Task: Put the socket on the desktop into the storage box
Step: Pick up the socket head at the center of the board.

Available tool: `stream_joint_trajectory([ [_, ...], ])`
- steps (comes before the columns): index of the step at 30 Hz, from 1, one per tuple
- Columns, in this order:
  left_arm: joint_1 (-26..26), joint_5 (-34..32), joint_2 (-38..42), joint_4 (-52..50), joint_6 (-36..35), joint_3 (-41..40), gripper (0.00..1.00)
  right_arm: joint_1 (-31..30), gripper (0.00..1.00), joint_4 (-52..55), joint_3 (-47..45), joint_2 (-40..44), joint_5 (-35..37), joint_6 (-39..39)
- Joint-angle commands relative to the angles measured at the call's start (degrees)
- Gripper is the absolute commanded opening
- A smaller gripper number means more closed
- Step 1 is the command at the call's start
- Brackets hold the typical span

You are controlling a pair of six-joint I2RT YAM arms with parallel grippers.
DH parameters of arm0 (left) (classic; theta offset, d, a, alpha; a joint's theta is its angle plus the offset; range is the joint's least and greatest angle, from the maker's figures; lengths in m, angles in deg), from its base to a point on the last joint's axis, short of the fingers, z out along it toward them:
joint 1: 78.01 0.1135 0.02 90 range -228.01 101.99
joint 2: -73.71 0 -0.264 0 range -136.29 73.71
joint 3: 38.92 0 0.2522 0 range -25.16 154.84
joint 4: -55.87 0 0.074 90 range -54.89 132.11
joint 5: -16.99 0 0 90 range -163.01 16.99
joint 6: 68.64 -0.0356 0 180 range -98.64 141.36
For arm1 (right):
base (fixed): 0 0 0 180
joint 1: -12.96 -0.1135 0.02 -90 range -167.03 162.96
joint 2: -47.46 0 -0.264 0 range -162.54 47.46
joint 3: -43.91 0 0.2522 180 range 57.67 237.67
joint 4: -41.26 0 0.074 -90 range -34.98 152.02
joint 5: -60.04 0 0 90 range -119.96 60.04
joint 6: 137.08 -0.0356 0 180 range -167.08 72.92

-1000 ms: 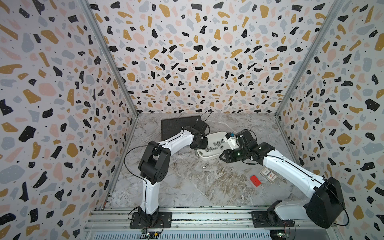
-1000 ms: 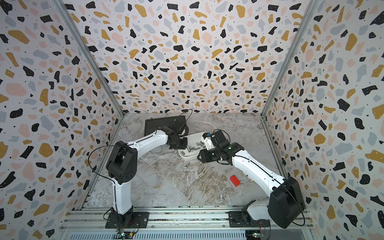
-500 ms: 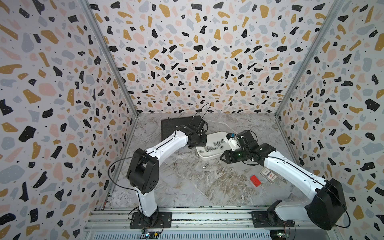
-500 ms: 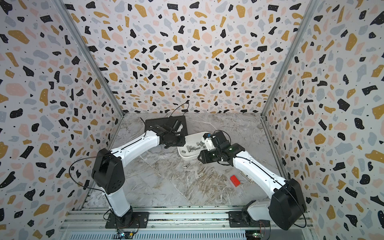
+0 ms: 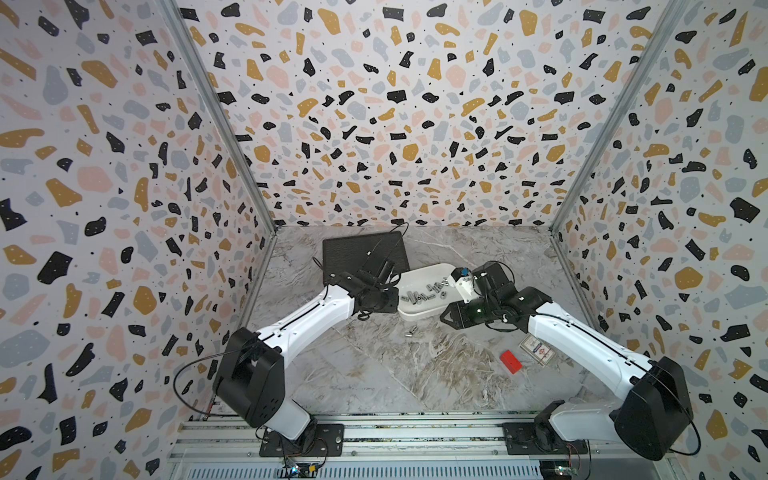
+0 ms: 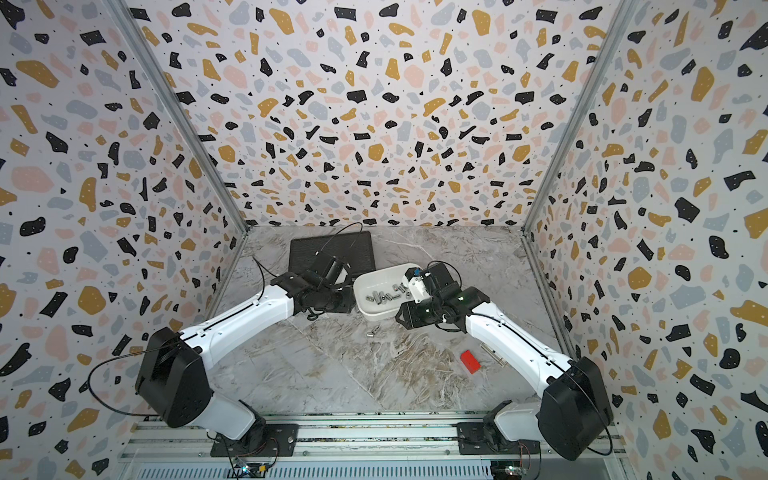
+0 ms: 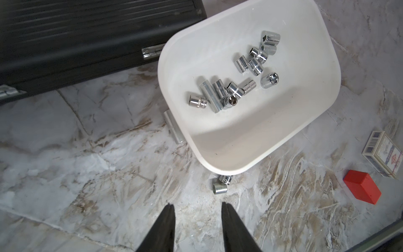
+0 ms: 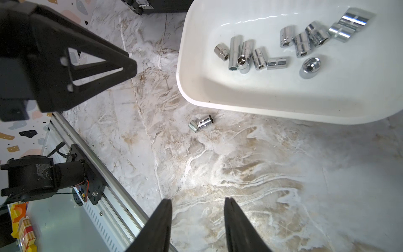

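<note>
The white storage box sits mid-desktop with several chrome sockets inside. Two short sockets lie together on the desktop just in front of it. A long socket lies against the box's left wall, partly under the rim. My left gripper hangs open at the box's left edge, nothing between its fingers. At the box's front right corner my right gripper is open and empty too.
A black ribbed case lies behind the box on the left. A red block and a small card box lie on the right, by the right arm. The side walls stand close on both sides.
The left arm has drawn back from over the box to its left edge, and its jaws have widened. The right arm has not moved.
</note>
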Motion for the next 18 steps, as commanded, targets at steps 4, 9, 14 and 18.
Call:
stream_joint_trajectory([
  [4,-0.1,3.1,5.9,5.6,-0.1,-7.6,0.42,0.1,0.44,1.5,-1.7,2.3,-1.5,1.5],
  [9,-0.9,3.1,8.8,7.5,1.2,-12.5,0.43,0.2,0.44,1.6,-3.6,3.2,-1.5,1.5],
  [14,-2.8,2.5,11.4,10.7,3.2,-16.9,0.48,0.2,0.44,2.4,-5.7,4.6,-0.9,1.7],
  [18,-4.9,1.1,11.6,11.9,4.7,-18.7,0.49,0.2,0.44,2.3,-7.0,5.6,-0.9,1.5],
])
